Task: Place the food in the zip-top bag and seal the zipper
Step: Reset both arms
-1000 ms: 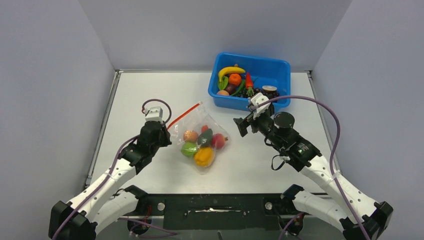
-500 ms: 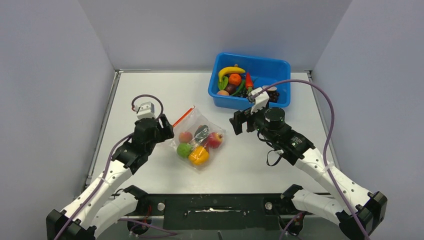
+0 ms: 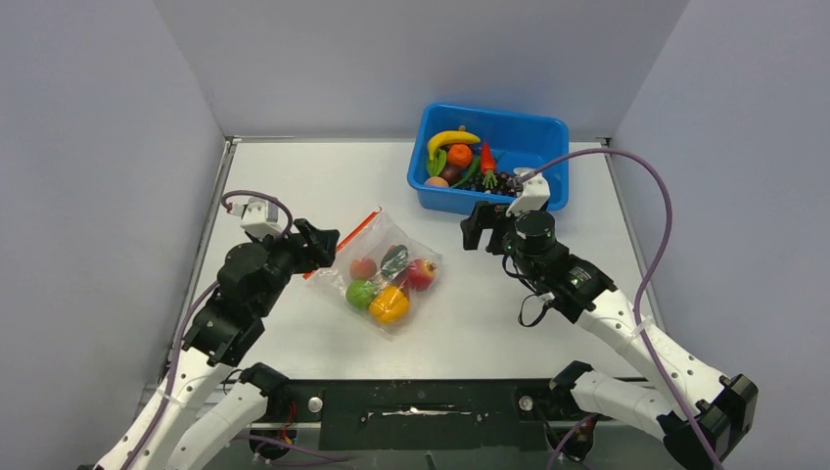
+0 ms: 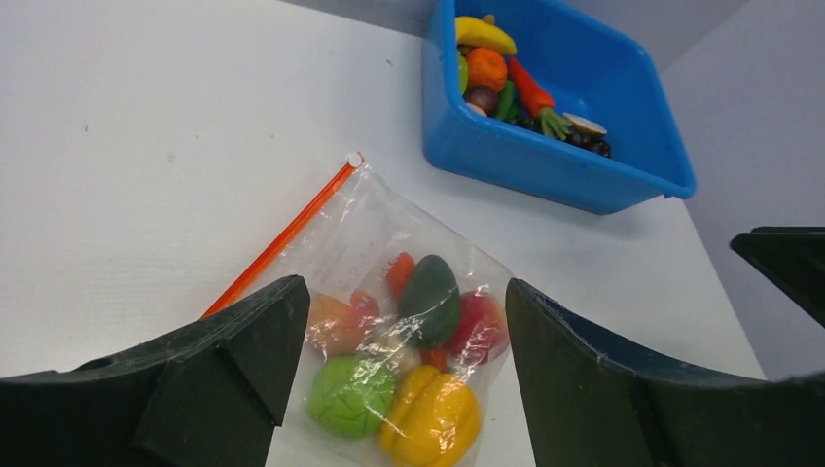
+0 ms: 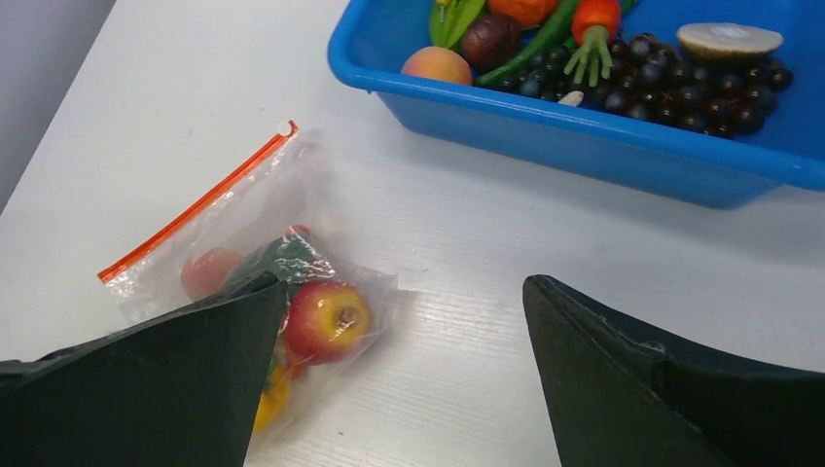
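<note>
Zip-top bag [image 3: 377,235] w/ food [image 3: 390,305] inside lies flat on counter [image 3: 294,176]. Left pincer [image 3: 315,243] released, near zipper [image 3: 357,227]. Right pincer [image 3: 482,227] released, nothing in it.

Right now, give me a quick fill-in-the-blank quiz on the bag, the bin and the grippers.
1. The red apple lies ____ the zip-top bag.
2. The zipper along the bag's mouth is coloured ____.
3. The banana lies in the ____ bin.
4. The left gripper and right gripper are both ____, holding nothing.
Missing words: inside; orange-red; blue; open.
</note>
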Tool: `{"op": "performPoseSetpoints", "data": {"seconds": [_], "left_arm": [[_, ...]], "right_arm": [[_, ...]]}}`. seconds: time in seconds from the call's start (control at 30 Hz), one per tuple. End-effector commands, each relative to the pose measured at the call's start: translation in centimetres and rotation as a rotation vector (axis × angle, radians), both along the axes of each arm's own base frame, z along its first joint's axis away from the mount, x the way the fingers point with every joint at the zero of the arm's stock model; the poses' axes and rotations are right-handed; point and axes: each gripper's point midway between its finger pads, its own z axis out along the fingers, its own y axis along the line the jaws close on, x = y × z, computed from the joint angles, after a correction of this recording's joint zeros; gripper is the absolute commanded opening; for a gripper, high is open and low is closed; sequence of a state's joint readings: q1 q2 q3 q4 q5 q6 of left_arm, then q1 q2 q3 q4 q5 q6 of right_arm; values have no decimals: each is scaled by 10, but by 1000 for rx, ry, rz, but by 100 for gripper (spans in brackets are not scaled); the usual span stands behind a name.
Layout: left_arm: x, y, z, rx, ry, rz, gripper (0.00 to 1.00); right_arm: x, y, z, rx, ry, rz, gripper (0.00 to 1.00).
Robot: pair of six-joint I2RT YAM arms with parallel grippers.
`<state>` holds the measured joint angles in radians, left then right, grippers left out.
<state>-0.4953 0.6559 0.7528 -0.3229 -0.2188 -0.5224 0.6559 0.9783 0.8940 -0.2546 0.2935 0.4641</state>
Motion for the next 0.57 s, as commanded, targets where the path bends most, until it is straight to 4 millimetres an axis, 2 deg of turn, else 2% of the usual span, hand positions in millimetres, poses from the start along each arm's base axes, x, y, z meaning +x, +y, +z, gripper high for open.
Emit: {"op": "performPoseSetpoints", "data": {"seconds": [0.0,0.3,0.53], "left_arm": [[-8,-5,47,-79,-165,-52,74],[-10,-9,37,-102,-150,-69,74],[-5,-10,20,-82,-99,-61,75]], "right_arm": [[6,-19,19,47,-14,-150,98],[-1,-18,24,109,-45,-130,98],[-3,-18,21,120,-40,-130,98]]}}
